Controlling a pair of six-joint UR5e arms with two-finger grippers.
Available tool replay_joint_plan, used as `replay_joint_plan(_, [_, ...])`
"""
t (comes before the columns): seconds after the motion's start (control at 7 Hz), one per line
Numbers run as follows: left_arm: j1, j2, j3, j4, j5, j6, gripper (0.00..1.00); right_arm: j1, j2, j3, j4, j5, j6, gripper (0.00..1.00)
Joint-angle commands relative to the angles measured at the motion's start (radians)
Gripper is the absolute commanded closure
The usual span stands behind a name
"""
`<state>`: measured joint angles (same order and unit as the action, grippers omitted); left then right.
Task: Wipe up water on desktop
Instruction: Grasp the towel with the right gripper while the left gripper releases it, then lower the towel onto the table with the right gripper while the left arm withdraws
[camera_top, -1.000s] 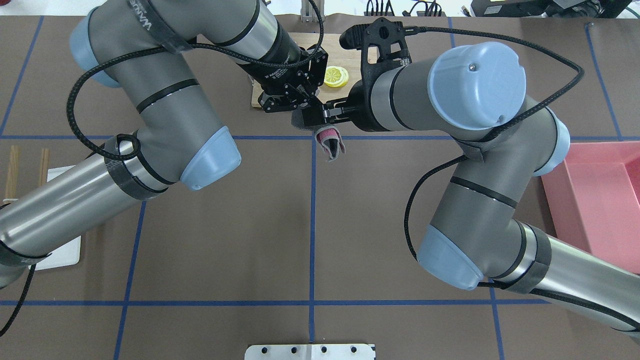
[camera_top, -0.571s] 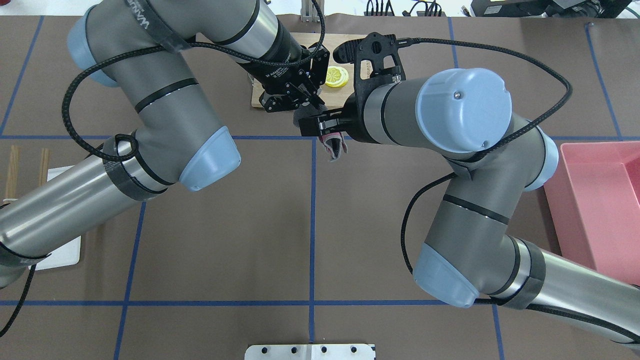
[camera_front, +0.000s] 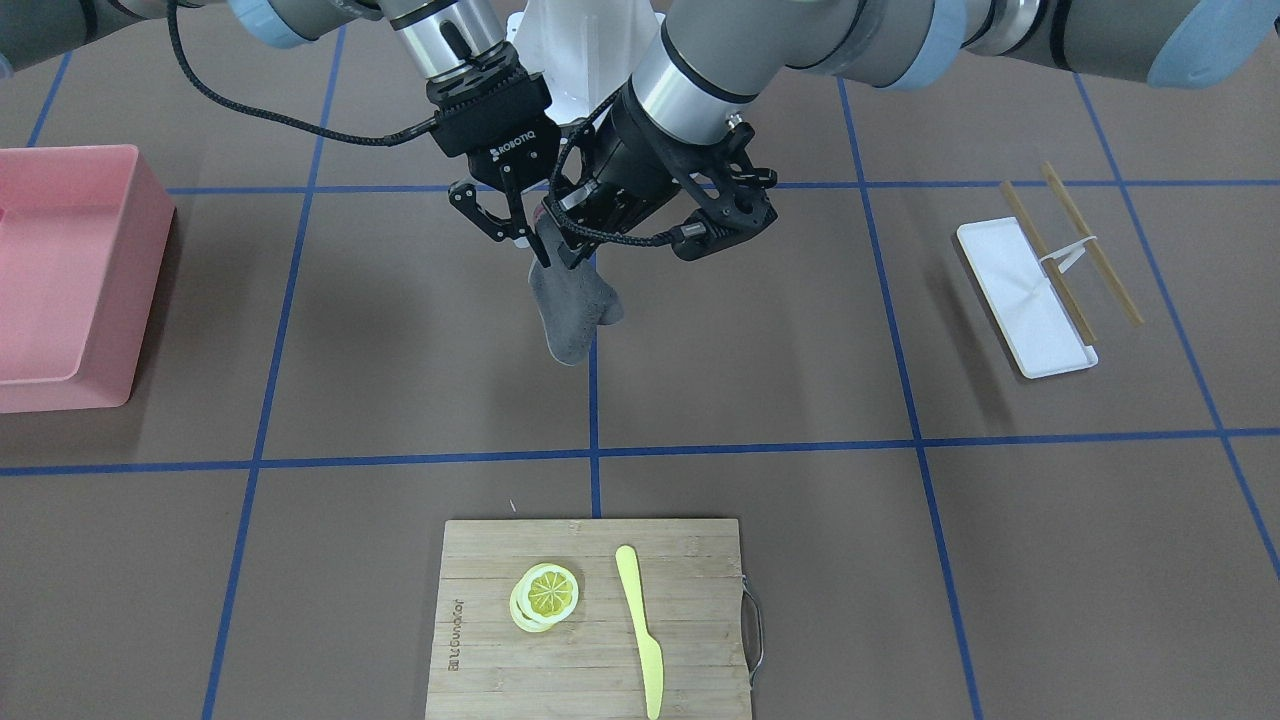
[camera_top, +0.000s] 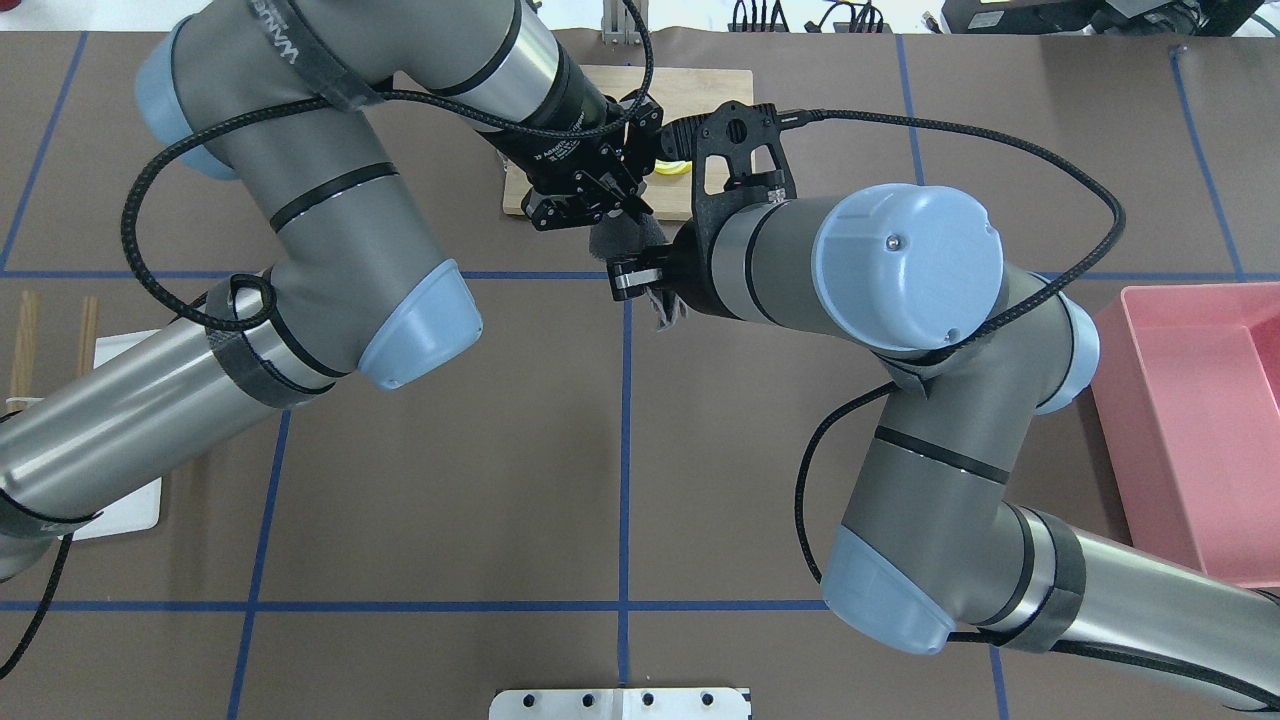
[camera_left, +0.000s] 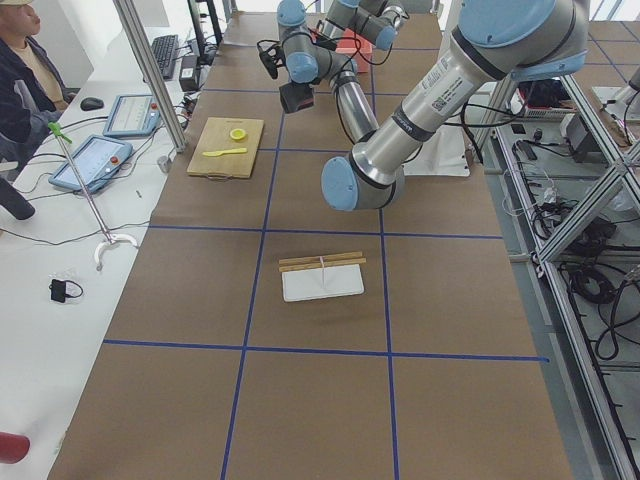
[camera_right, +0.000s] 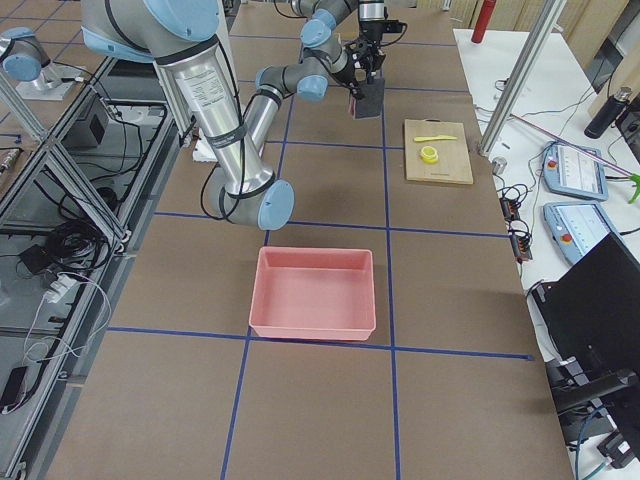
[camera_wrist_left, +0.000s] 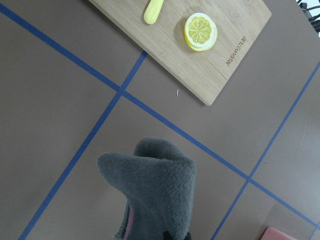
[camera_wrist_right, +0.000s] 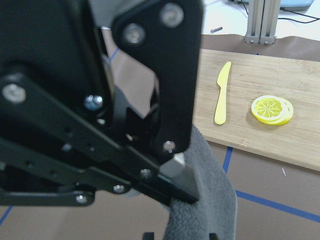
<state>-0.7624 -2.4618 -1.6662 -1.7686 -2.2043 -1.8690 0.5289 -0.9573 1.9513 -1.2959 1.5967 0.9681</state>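
My left gripper (camera_front: 566, 242) is clamped on the top of a grey cloth (camera_front: 572, 310), just above the middle of the front-facing view. My right gripper (camera_front: 500, 222) sits just beside it toward the frame's left. Its jaws are apart with the grey cloth between them, and they do not hold it yet. The cloth hangs from my left jaws with its long axis running down the frame and its free end over the vertical blue tape line (camera_front: 594, 400). From the exterior right view I judge that it is in the air rather than on the surface. The desktop (camera_front: 760, 330) lies straight below it and spreads to every edge. I make out no water on it anywhere, so I cannot say which way sideways to go; the direction that counts is down. My left arm has the cloth, so I judge the right gripper is to close on it and take it over from the left. At the bottom of the frame, well apart, lies the cutting board (camera_front: 690, 560).
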Motion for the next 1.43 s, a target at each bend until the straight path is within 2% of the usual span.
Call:
replay_joint_plan(0.0, [0.002,0.001,-0.001,0.0,-0.002,-0.004,1.0,0.0,-0.005,0.004,0.003,0.0,0.001,1.0])
replay_joint_plan(0.14, [0.002,0.006,-0.003,-0.008,-0.002,0.005,1.0,0.0,-0.008,0.014,0.001,0.0,0.001,1.0])
replay_joint_plan(0.29, [-0.002,0.01,-0.01,-0.012,0.0,0.007,0.53,0.0,-0.041,0.041,0.001,-0.001,0.003,1.0])
replay_joint_plan(0.43, [-0.011,0.02,-0.023,-0.014,0.003,-0.001,0.13,0.003,-0.078,0.073,-0.005,0.0,0.07,1.0])
replay_joint_plan(0.57, [-0.081,0.038,-0.032,-0.021,0.002,0.002,0.09,-0.027,-0.095,0.084,-0.032,0.0,0.216,1.0])
replay_joint_plan(0.71, [-0.151,0.099,-0.058,-0.047,-0.005,0.011,0.07,-0.077,-0.125,0.086,-0.105,-0.001,0.369,1.0])
replay_joint_plan(0.86, [-0.208,0.201,-0.094,-0.073,-0.008,0.092,0.04,-0.143,-0.13,0.072,-0.187,0.003,0.421,1.0])
replay_joint_plan(1.0, [-0.228,0.298,-0.14,-0.066,-0.005,0.269,0.04,-0.174,-0.132,0.066,-0.253,0.025,0.422,1.0])
replay_joint_plan(1.29, [-0.274,0.384,-0.136,-0.061,0.005,0.388,0.03,-0.147,-0.2,0.064,-0.325,0.261,0.408,1.0])
